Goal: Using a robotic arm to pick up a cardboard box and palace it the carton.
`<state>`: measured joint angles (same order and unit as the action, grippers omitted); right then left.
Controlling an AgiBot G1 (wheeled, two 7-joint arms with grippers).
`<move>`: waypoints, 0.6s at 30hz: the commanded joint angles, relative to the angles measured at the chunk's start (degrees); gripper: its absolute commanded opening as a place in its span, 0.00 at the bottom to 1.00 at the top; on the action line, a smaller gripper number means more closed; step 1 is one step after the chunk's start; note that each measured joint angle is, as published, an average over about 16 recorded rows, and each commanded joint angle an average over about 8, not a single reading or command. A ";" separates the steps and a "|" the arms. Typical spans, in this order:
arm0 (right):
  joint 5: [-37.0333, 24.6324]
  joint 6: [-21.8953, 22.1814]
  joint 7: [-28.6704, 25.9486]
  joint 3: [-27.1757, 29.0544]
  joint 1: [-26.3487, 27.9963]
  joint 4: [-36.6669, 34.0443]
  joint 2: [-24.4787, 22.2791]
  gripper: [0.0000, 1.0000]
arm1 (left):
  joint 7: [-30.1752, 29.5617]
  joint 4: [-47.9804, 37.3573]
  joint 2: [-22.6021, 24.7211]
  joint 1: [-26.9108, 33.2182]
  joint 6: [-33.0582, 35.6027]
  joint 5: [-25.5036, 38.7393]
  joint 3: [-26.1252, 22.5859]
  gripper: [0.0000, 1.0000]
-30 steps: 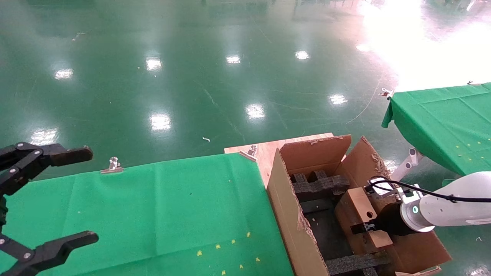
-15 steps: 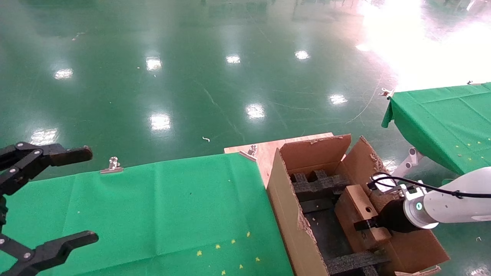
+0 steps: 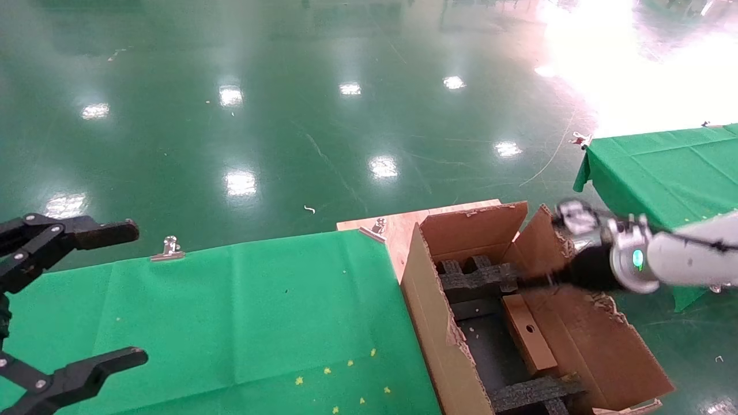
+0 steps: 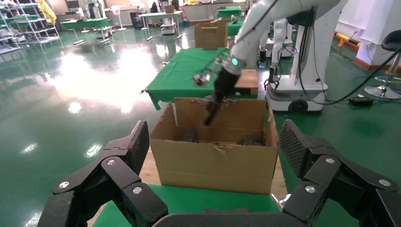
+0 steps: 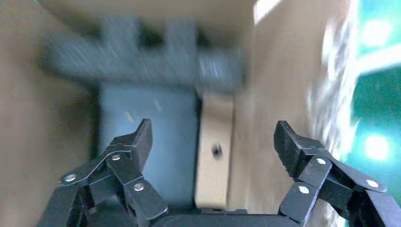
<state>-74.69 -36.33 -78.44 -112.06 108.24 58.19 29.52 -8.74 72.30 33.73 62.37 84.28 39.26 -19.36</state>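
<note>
The small brown cardboard box (image 3: pixel 527 334) with a round hole lies inside the large carton (image 3: pixel 426 311), leaning along its right inner wall on the dark floor between the foam inserts. It also shows in the right wrist view (image 5: pixel 215 151). My right gripper (image 3: pixel 530 281) is open and empty, raised above the carton's far part, clear of the box; in its own view (image 5: pixel 213 135) the jaws stand wide apart above the box. My left gripper (image 3: pixel 138 294) is open and idle at the far left, and in its own view (image 4: pixel 215 142) it faces the carton (image 4: pixel 217 163).
Black foam inserts sit at the carton's far end (image 3: pixel 478 276) and near end (image 3: pixel 533 395). The carton stands on a wooden board (image 3: pixel 398 227) beside the green-clothed table (image 3: pixel 230 311). A second green table (image 3: pixel 669 178) stands at the right. A metal clip (image 3: pixel 168 249) holds the cloth's edge.
My right gripper let go of the cardboard box, opened and rose up and away towards the carton's far right flap. The box dropped lower, resting against the right wall. The left arm has not moved.
</note>
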 commanded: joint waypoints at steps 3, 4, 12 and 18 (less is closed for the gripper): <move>0.72 -0.53 0.39 2.15 4.57 4.42 -1.44 1.00 | 0.00 0.00 0.00 0.00 0.00 0.00 0.00 1.00; 1.80 -1.00 0.62 2.95 5.53 5.77 -1.93 1.00 | 0.00 0.00 0.00 0.00 0.00 0.00 0.00 1.00; 13.80 -5.85 3.86 9.45 9.70 13.21 -4.86 1.00 | 0.01 0.00 -0.01 0.00 -0.01 -0.01 -0.01 1.00; 16.90 -7.61 4.77 11.20 10.50 14.55 -5.26 1.00 | 0.01 -0.02 -0.02 -0.01 -0.03 -0.03 0.00 1.00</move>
<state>-58.73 -43.35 -73.89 -101.43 118.29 72.17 24.41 -8.73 72.28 33.72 62.37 84.25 39.24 -19.37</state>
